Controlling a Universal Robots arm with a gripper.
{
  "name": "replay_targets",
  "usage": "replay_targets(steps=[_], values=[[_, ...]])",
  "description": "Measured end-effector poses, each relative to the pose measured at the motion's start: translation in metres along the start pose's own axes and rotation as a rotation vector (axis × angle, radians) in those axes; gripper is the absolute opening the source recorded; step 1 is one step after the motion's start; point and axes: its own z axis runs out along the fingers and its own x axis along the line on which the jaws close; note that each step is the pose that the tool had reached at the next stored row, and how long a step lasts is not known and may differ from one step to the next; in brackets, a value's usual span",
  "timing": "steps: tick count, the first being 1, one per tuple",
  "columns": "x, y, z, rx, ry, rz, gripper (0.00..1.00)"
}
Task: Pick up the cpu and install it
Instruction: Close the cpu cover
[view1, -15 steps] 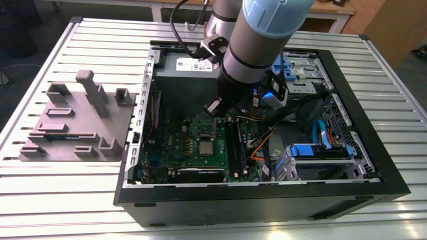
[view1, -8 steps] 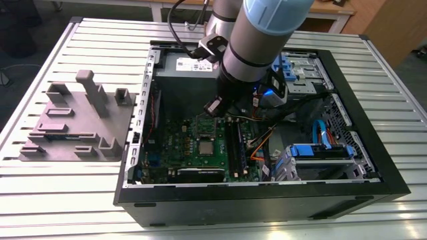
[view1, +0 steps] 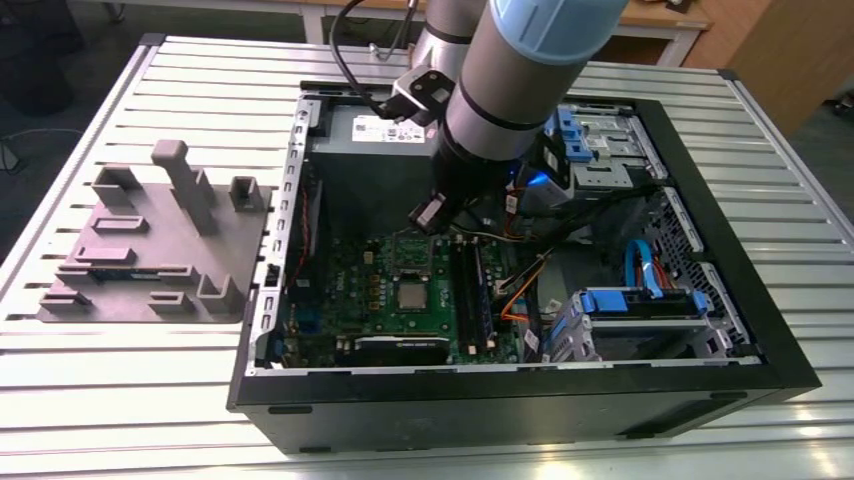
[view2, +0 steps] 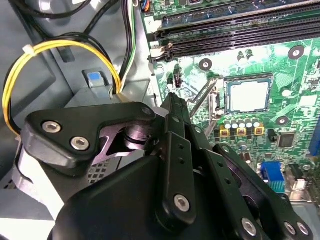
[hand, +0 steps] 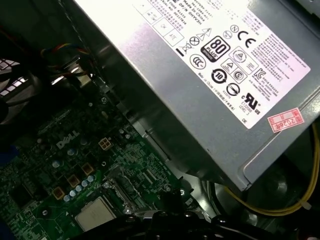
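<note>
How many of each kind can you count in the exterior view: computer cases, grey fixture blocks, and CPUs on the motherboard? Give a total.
computer case: 1
grey fixture block: 1
cpu: 1
Total: 3

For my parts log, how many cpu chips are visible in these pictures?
1. The cpu sits in the socket on the green motherboard inside the open computer case. Others may be hidden under the arm.

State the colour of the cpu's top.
Silver-grey with a pale sheen. The cpu shows best in the second wrist view.
</note>
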Motion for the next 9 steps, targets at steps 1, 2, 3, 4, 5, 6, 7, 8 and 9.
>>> replay_targets(steps=[1, 2, 3, 4, 5, 6, 7, 8, 9], values=[[0.0000, 0.0001, -0.0007, -0.0002, 0.0010, -0.005, 0.10], [-0.0001, 0.0003, -0.0016, -0.0005, 0.0017, -0.009, 0.10], [-0.0002, 0.0005, -0.0025, -0.0007, 0.0022, -0.011, 0.10], [-0.0002, 0.0007, -0.0033, -0.0007, 0.0024, -0.012, 0.10], [-0.0002, 0.0007, -0.0037, -0.0005, 0.0022, -0.013, 0.10], [-0.0003, 0.0008, -0.0039, 0.0005, 0.0011, -0.013, 0.10], [-0.0002, 0.0009, -0.0038, 0.0024, -0.0006, -0.014, 0.10], [-0.0001, 0.0010, -0.0039, 0.0045, -0.0022, -0.015, 0.10], [0.0000, 0.0011, -0.0040, 0.0068, -0.0038, -0.016, 0.10]])
